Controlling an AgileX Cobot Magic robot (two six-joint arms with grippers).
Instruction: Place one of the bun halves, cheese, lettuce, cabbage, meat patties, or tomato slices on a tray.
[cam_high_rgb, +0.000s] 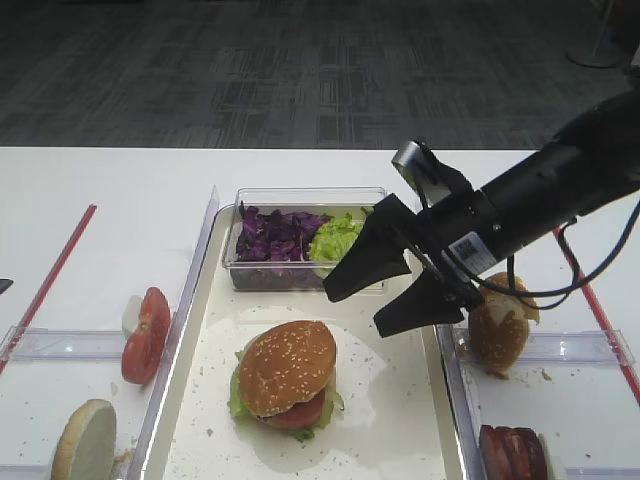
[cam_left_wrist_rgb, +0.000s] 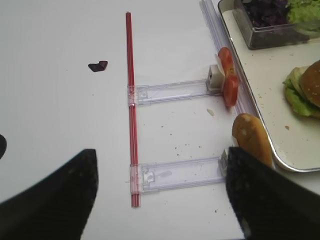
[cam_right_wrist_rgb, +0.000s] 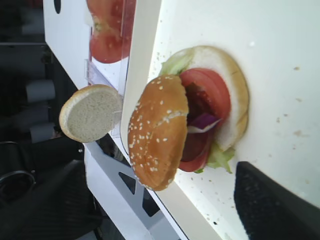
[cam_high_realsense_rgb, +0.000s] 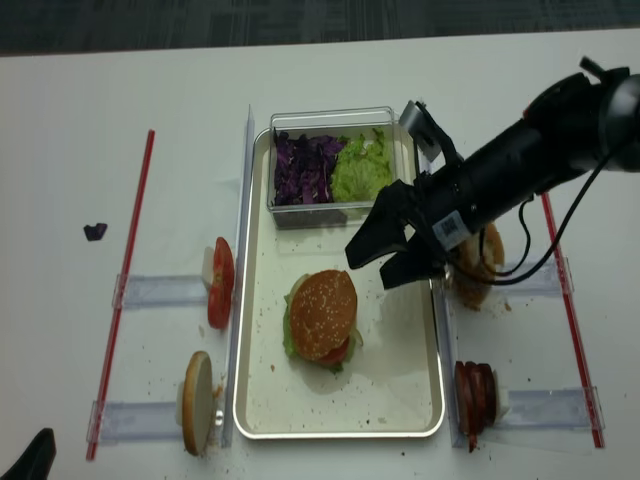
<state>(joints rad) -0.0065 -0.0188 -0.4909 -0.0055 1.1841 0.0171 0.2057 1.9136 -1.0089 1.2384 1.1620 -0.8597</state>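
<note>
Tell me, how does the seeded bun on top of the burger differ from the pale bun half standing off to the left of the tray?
The sesame bun top is golden-brown, seeded and lies dome-up on the stacked burger, slightly askew, inside the tray. The pale bun half shows a flat, whitish cut face with no seeds in view, and stands on edge outside the tray, at the end of a clear holder. Both are round bun halves of similar width.

No readable text, brand, number or sign showed in any view. The only marking was a small white sticker on the right arm, just behind the right gripper; it seemed to carry a square code pattern, but its print was too small to make out.
</note>
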